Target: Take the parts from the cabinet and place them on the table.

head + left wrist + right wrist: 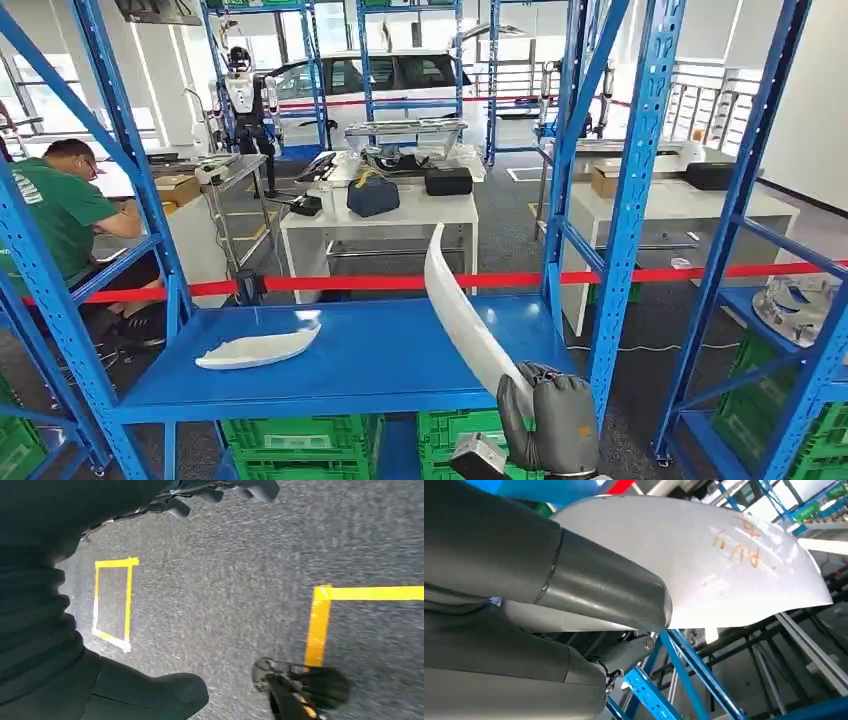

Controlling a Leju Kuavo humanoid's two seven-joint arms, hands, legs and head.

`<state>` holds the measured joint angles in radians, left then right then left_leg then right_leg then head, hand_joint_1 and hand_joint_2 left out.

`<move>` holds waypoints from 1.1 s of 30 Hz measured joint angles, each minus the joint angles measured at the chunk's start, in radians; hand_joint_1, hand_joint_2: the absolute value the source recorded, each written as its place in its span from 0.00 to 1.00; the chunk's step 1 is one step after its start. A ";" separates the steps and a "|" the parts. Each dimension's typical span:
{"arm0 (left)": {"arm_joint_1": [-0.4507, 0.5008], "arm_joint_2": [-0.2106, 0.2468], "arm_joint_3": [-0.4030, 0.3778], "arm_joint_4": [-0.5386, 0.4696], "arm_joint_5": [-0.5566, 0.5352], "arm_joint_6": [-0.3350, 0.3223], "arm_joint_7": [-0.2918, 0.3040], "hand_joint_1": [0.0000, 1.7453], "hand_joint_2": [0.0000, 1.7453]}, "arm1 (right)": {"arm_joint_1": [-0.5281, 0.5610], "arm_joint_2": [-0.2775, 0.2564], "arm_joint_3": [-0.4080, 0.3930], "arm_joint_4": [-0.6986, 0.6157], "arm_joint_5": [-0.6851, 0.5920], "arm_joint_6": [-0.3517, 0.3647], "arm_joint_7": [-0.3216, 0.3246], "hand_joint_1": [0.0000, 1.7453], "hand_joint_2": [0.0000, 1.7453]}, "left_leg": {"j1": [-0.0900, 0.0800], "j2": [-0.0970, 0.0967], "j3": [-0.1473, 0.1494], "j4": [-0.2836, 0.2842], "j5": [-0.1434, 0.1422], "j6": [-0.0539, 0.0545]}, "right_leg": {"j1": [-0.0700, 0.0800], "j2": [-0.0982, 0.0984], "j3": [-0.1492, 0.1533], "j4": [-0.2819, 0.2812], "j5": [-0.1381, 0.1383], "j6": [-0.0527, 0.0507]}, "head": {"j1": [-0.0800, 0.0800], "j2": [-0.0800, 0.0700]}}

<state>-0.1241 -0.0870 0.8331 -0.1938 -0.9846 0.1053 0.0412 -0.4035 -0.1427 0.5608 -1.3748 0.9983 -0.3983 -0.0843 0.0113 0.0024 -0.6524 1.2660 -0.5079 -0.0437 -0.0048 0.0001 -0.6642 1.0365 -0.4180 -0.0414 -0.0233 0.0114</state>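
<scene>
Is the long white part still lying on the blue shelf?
No. The right hand holds the long white part upright above the blue shelf.

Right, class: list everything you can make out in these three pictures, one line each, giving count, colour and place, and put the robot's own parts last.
Long curved part: one, white, held up over the blue shelf; orange writing on it in the right wrist view.
Flat part: one, white, lying on the shelf's left side.
Shelf: one, blue, in the rack in front of the robot.
Crates: several, green, under the shelf.
Barrier tape: one, red, stretched behind the rack.
Table: one, white, beyond the tape, bearing a dark blue bag.
Car: one, white, far back.
Person: one, green shirt, seated at left.
Floor tape: yellow, on grey floor.
Right hand: grey, holds the long curved part.
Left hand: dark fingers, hanging above the floor.
</scene>
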 joint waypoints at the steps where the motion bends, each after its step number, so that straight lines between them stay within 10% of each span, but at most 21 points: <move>1: -0.001 0.002 0.000 0.000 0.003 -0.001 -0.005 0.00 1.00 | 0.000 0.000 -0.001 -0.001 -0.003 0.001 0.000 1.00 0.00 | -0.003 -0.001 0.067 -0.082 0.007 0.010 | 0.000 0.001 -0.013 0.000 0.012 0.002 | 0.000 0.000; 3: -0.005 0.006 0.000 -0.003 0.010 -0.006 -0.009 0.00 1.00 | -0.008 0.005 -0.001 -0.003 -0.004 0.008 0.000 1.00 0.00 | -0.015 -0.002 0.206 -0.271 -0.060 0.029 | 0.002 0.001 -0.019 0.002 0.030 0.011 | 0.002 0.000; 7: 0.008 0.010 0.000 0.000 0.027 -0.010 -0.008 0.00 1.00 | -0.038 0.037 0.023 0.004 0.000 0.030 -0.003 1.00 0.00 | -0.013 0.003 0.173 -0.283 -0.017 0.053 | -0.006 0.001 -0.021 -0.018 0.070 0.042 | 0.001 0.000; 11: 0.035 0.017 0.000 0.001 0.024 -0.011 -0.009 0.00 1.00 | -0.058 0.052 0.053 0.014 0.000 0.037 0.011 1.00 0.00 | -0.012 0.008 0.116 -0.282 0.036 0.065 | -0.011 0.002 -0.078 0.193 -0.154 0.057 | 0.003 0.000; 13: 0.046 0.019 0.000 0.002 0.022 -0.014 -0.014 0.00 1.00 | -0.056 0.055 0.066 0.017 0.000 0.037 0.018 1.00 0.00 | -0.011 0.008 0.071 -0.275 0.066 0.063 | -0.011 0.002 -0.082 0.301 -0.158 0.061 | 0.004 0.000; 16: 0.052 0.021 0.000 0.003 0.010 -0.023 -0.024 0.00 1.00 | -0.056 0.055 0.074 0.018 0.006 0.030 0.024 1.00 0.00 | -0.009 0.008 0.014 -0.254 0.094 0.055 | -0.011 0.002 0.047 0.171 -0.071 0.058 | 0.006 0.000; 18: 0.052 0.023 0.000 0.004 0.007 -0.026 -0.034 0.00 1.00 | -0.062 0.061 0.081 0.017 0.006 0.026 0.020 1.00 0.00 | -0.013 0.005 -0.014 -0.234 0.108 0.042 | -0.002 0.002 0.164 -0.008 -0.142 0.046 | 0.008 0.000; 22: 0.044 0.029 -0.010 0.004 -0.020 -0.039 -0.042 0.00 1.00 | -0.065 0.064 0.094 0.018 0.014 0.014 0.008 1.00 0.00 | -0.008 0.005 -0.018 -0.247 0.145 0.014 | -0.001 0.002 0.133 -0.008 -0.113 0.012 | 0.005 0.000; 27: 0.028 0.035 -0.003 0.005 0.059 -0.032 -0.071 0.00 1.00 | -0.070 0.067 0.119 0.012 0.037 -0.004 0.024 1.00 0.00 | -0.002 0.001 -0.082 0.016 -0.092 -0.007 | -0.004 -0.001 0.064 -0.010 -0.047 -0.003 | 0.001 0.000; 29: 0.025 0.038 0.004 0.005 0.063 -0.024 -0.067 0.00 1.00 | -0.073 0.067 0.132 0.012 0.037 0.004 0.026 1.00 0.00 | -0.001 0.001 -0.056 0.057 -0.056 -0.007 | -0.004 -0.001 0.031 -0.007 -0.019 0.000 | 0.001 0.000; 31: 0.026 0.039 0.005 0.005 0.063 -0.017 -0.059 0.00 1.00 | -0.077 0.069 0.141 0.012 0.035 0.010 0.026 1.00 0.00 | -0.002 0.001 0.040 -0.045 0.006 0.000 | -0.004 0.000 -0.002 -0.005 0.006 0.005 | 0.001 0.000; 33: 0.024 0.042 0.008 0.004 0.063 -0.013 -0.060 0.00 1.00 | -0.085 0.076 0.145 0.008 0.034 0.014 0.027 1.00 0.00 | -0.006 -0.004 0.183 -0.233 -0.050 0.014 | 0.000 0.000 -0.017 -0.002 0.025 0.016 | 0.000 0.000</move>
<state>-0.1002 -0.0450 0.8407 -0.1900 -0.9213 0.0919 -0.0191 -0.4882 -0.0671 0.7061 -1.3672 1.0327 -0.3845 -0.0576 0.0055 -0.0012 -0.4694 1.0332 -0.5576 -0.0298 -0.0052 0.0004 -0.6813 1.0343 -0.3925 -0.0259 -0.0233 0.0118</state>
